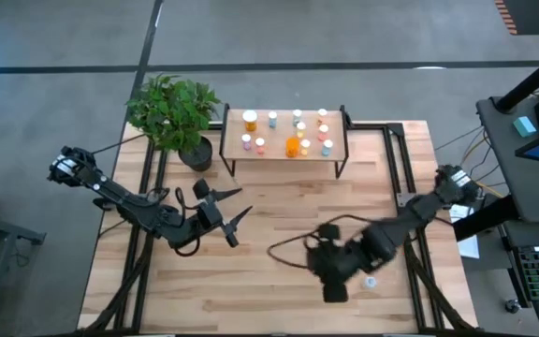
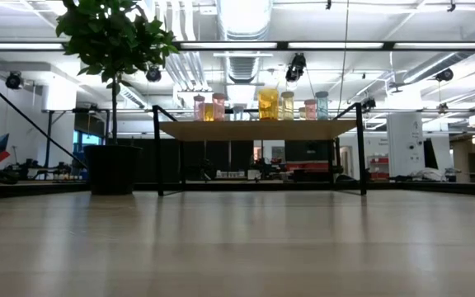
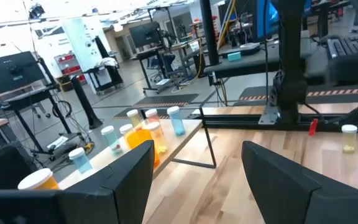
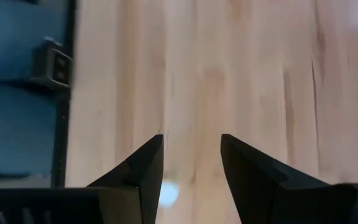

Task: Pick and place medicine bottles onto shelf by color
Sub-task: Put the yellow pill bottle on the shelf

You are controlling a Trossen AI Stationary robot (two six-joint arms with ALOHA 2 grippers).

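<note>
The shelf (image 1: 284, 154) stands at the table's far middle, and several medicine bottles (image 1: 293, 131) stand upright on its wooden top; the low view shows them in a row (image 2: 258, 106). One pale-capped, yellowish bottle (image 1: 371, 281) stands alone on the table at the near right (image 3: 349, 137). My right gripper (image 1: 330, 284) hangs blurred just left of this bottle, pointing steeply down, fingers open (image 4: 191, 146); a pale round cap (image 4: 168, 193) shows below them, by one finger. My left gripper (image 1: 237, 211) is held level left of centre, open and empty (image 3: 197, 168), facing the shelf.
A potted plant (image 1: 176, 117) stands at the shelf's left end, close to my left arm. A black cable (image 1: 293, 245) loops over the table beside my right arm. Bare wood lies between the grippers and the shelf (image 2: 237, 239).
</note>
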